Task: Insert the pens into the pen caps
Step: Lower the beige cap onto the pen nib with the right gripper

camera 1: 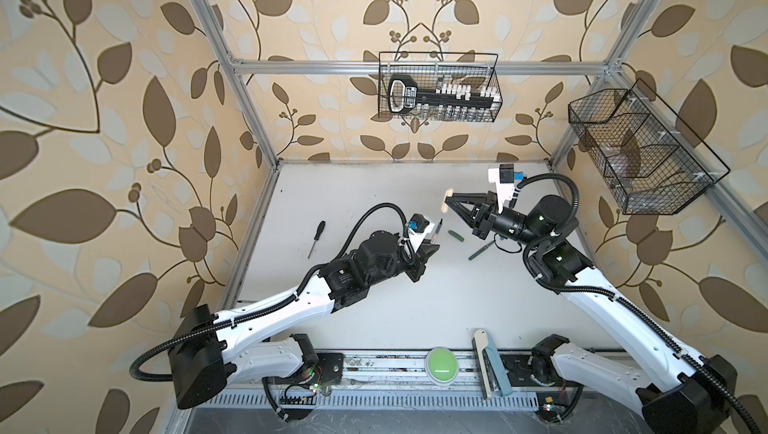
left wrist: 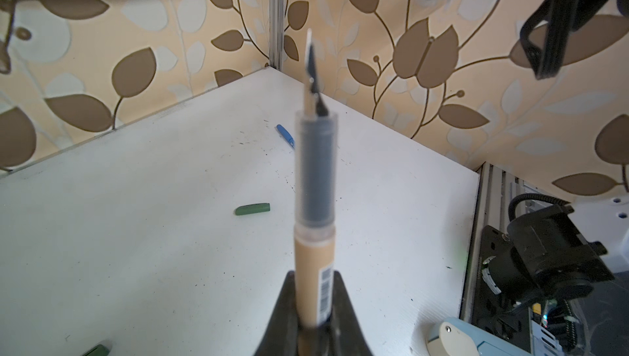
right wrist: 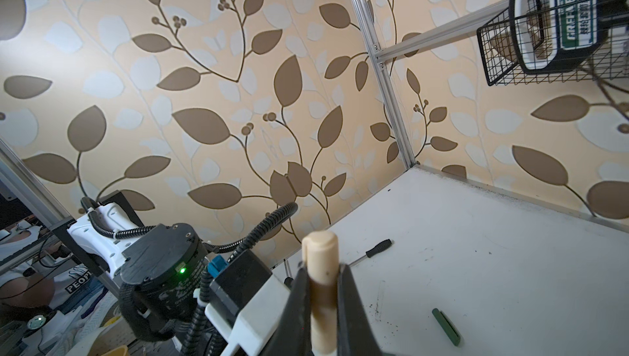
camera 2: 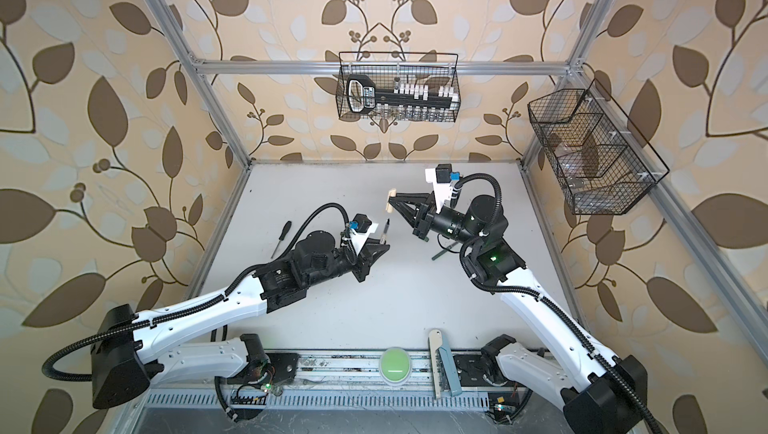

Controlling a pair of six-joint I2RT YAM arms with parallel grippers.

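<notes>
Nearest, the left gripper [left wrist: 315,282] is clenched on the beige pen [left wrist: 315,173]. It grips low on the barrel, so the dark tip points up and stays free, probably so that a cap can go over it. A little further, a green pen [camera 1: 480,252] and a green cap [camera 1: 456,235] lie apart on the table [camera 1: 457,307], not yet joined. Beyond them, the right gripper [right wrist: 322,272] grasps the beige cap [right wrist: 320,248], raised above the table. The cap's open end is hidden. Cap and pen tip are near, not touching. I judge that aligning them is the present step.
</notes>
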